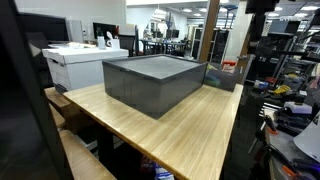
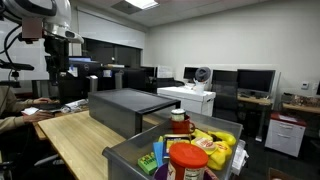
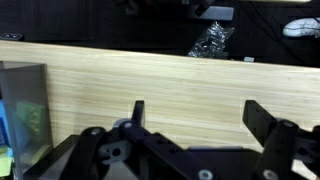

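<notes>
Fingers [image 3: 137, 116] of the gripper [image 3: 200, 125] stand spread wide, with only bare wood of the desk [image 3: 150, 80] between them; nearest is a grey bin [image 3: 22, 95] at the left border of the wrist view, apart from the fingers, wall upright, something green inside; which of the desk's two bins it is I cannot tell; in an exterior view a large dark bin [image 2: 120, 108] sits mid-desk and a grocery-filled bin [image 2: 125, 165] at the near corner; open wood runs ahead to the desk's edge, a crumpled wrapper [image 3: 212, 42] beyond it.

Both exterior views face the bench [image 1: 190, 125] and grey box [image 1: 150, 80] from different corners. Wrist view looks down past claw [image 3: 194, 106], close.
</notes>
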Robot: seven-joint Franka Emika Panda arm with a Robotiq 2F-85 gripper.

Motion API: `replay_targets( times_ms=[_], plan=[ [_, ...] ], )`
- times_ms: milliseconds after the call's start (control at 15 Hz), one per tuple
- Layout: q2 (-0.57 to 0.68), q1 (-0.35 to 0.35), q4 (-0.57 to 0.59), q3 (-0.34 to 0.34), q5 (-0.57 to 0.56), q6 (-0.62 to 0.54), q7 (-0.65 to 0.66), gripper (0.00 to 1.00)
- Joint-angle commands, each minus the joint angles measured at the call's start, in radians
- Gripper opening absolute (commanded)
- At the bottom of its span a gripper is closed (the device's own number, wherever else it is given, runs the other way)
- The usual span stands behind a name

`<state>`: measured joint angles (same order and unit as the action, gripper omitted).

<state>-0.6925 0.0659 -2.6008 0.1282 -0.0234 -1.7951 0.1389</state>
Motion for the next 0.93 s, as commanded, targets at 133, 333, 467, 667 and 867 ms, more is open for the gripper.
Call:
replay_targets(
  times_ms=[133, 333, 467, 667, 867],
  plan=[
    [-0.108, -0.055, 0.068, -0.085, -0.081, 0.128, -0.057, 1.0],
    [-0.153, -0.092, 0.131, -0.165, -0.106, 0.192, -0.106, 1.0],
    [-0.154, -0.126, 0.201, -0.233, -0.119, 0.224, -0.147, 1.0],
    [-0.126, -0.142, 0.266, -0.281, -0.114, 0.228, -0.176, 1.0],
    [-0.058, -0.154, 0.363, -0.327, -0.105, 0.224, -0.198, 1.0]
  ],
)
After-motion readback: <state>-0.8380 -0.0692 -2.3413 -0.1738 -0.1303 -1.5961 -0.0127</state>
